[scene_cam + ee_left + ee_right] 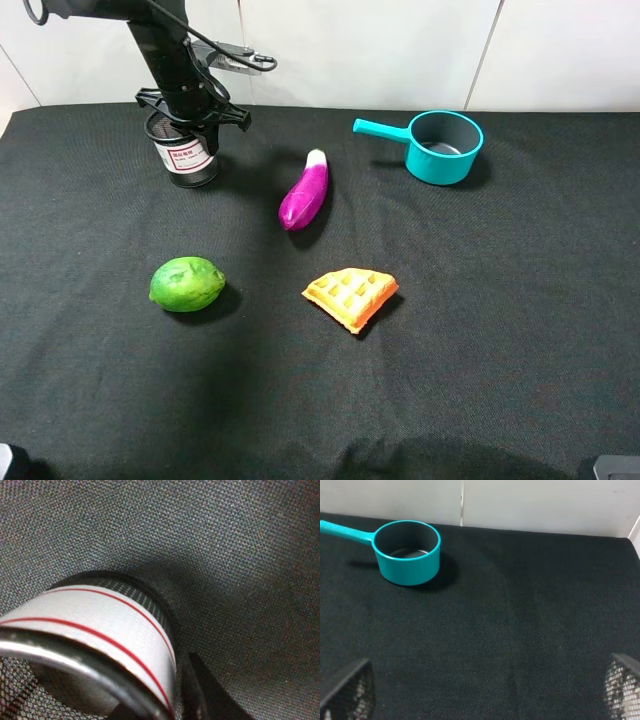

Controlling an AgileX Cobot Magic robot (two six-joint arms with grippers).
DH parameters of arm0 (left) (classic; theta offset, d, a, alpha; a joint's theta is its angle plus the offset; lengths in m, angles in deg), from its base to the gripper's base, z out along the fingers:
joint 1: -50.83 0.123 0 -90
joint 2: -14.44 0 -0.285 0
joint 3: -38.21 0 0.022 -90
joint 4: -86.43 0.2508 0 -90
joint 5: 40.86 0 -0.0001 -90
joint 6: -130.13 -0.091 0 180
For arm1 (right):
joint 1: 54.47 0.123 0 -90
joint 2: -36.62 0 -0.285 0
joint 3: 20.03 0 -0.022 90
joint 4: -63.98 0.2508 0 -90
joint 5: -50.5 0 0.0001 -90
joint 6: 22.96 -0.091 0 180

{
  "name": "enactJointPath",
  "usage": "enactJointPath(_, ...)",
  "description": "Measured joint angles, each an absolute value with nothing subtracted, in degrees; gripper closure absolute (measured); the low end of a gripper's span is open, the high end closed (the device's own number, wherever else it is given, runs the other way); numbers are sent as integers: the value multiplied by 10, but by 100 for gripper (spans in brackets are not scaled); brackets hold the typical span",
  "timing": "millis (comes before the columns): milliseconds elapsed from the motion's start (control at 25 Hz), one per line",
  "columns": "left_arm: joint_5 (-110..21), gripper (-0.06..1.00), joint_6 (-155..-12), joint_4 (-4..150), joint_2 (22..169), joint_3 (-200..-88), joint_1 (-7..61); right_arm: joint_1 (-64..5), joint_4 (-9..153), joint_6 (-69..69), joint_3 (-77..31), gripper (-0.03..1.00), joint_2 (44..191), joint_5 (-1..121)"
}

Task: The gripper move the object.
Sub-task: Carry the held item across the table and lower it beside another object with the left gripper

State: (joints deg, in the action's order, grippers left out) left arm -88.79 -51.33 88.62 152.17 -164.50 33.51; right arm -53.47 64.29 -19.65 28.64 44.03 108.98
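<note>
My left gripper point(192, 113) clamped on cup point(189, 160). Cup small, black mesh, white label, red print. One each: cup, pan point(441, 166), lime point(186, 284), eggplant point(305, 192), waffle point(350, 296). Right gripper point(480, 695) spread wide.

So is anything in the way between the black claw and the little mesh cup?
No, nothing is in the way. The left gripper sits right on top of the mesh cup, closed on its rim.

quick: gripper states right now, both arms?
Left gripper: closed on the rim of the mesh cup.
Right gripper: open, holding nothing.
</note>
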Motion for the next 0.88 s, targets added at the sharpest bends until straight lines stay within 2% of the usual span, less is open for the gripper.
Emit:
enactJointPath(400,-979,83,-513,891,1525,-1704,334,-535,643,-196,286,27,440,1090)
enactJointPath(880,-1075,83,-513,894,1525,-1809,290,-535,644,-196,286,27,440,1090)
